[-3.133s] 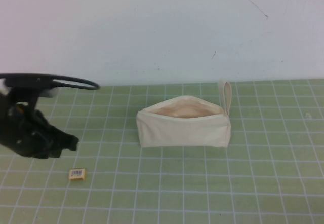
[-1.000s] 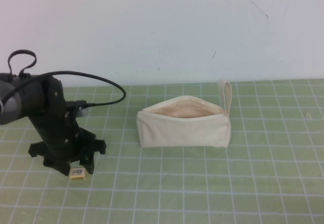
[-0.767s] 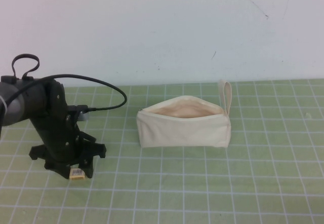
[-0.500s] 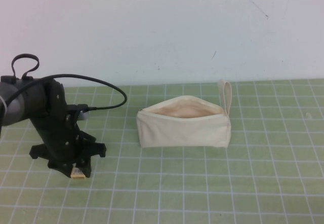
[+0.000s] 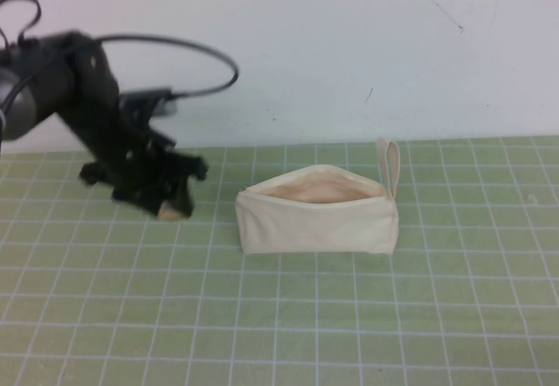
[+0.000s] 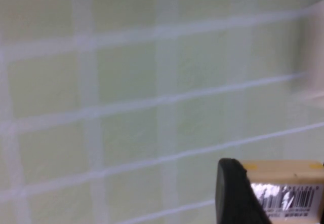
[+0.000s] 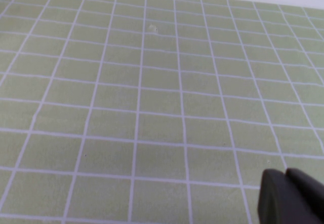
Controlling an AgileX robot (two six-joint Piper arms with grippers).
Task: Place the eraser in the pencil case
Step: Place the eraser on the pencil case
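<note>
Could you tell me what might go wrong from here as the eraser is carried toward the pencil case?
The left gripper holds the eraser between both fingers, above the mat, left of the pencil case; a loosened grip could let it slip out before it arrives. The pouch's opening is a narrow slot facing up, so a release slightly off line could bounce the eraser off the rim, and a low approach might push the soft pouch. The right gripper sits away over bare mat.

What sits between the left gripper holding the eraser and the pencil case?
Nothing: in the high view only bare green mat separates the left gripper, shut on the eraser, from the pencil case. The right gripper is elsewhere.
</note>
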